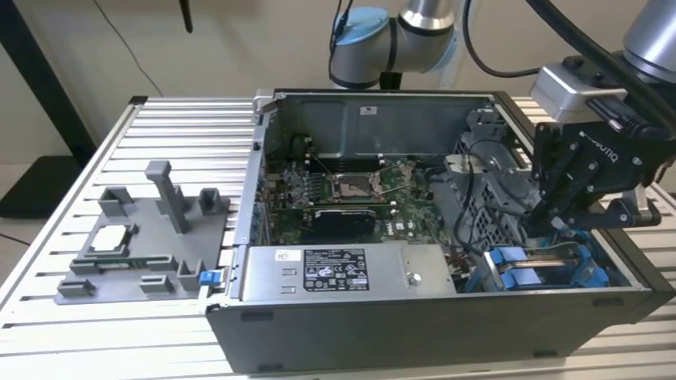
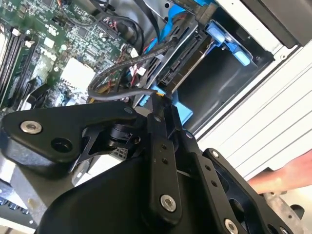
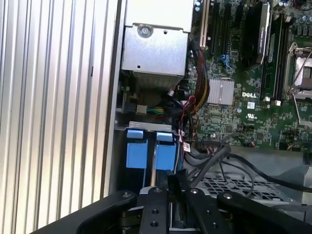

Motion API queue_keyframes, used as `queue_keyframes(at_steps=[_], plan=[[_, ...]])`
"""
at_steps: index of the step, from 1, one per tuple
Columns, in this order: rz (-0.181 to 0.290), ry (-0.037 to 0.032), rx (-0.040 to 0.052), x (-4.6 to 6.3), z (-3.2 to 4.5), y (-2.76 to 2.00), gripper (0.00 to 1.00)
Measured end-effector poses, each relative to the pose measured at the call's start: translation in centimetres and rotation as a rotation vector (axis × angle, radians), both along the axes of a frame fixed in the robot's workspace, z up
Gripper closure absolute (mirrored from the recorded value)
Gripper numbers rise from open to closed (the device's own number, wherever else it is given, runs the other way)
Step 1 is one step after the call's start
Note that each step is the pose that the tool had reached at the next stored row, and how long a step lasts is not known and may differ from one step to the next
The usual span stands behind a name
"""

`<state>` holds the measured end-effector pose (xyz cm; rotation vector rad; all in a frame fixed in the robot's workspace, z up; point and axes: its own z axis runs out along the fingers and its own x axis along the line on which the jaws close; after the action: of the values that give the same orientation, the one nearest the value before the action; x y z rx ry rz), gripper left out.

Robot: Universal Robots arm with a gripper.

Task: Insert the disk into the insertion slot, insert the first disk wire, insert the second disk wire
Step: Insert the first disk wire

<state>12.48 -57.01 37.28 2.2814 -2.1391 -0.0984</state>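
Second wrist view: gripper [image 2: 160,100] clenched on black wire [image 2: 124,90], tip just short of disk [image 2: 181,57] connector edge, disk lying straight ahead.

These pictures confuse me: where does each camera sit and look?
Exterior view: off the arm, above the open case; arm, pincer at the exterior view's right.
First wrist view: on the arm, facing blue carrier tabs; pincer shows.
Second wrist view: on the arm, facing the disk; pincer shows.
Both wrist views share the motherboard.
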Motion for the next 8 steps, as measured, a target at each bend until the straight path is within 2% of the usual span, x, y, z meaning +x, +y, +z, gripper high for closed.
queue_keyframes(at_steps=[8], plan=[[-0.006,0.004,0.0001,1.1,-0.13,-0.17,1.0]])
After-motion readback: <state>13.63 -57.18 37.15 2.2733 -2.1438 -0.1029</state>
